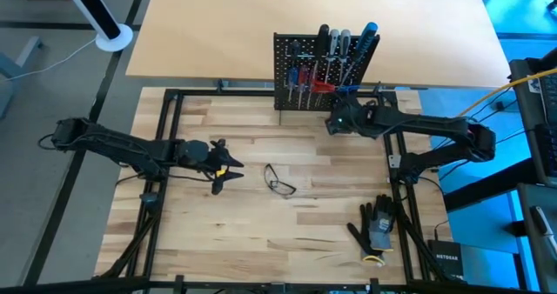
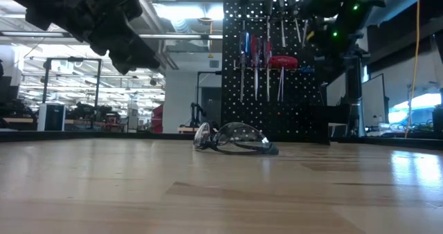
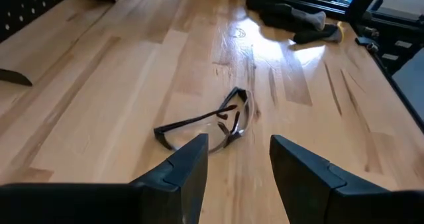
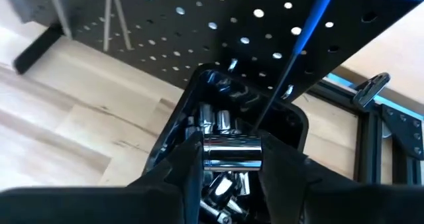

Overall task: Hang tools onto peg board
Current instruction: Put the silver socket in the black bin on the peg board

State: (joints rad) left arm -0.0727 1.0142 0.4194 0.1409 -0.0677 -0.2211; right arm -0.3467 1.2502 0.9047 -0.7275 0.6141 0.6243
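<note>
Tools (image 1: 335,55) hang on the peg board (image 1: 300,76) behind the table. The right gripper (image 4: 232,159) pinches a chrome socket (image 4: 232,152) over a black bin (image 4: 291,121) of what look like more sockets; release only once it is centred inside. The left gripper (image 3: 238,159) waits spread just short of glasses (image 3: 212,118).

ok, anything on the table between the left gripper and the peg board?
Yes, in the high view: safety glasses lie on the wood just past the open left gripper, with bare table from there to the peg board. The left wrist view shows the glasses too.
</note>
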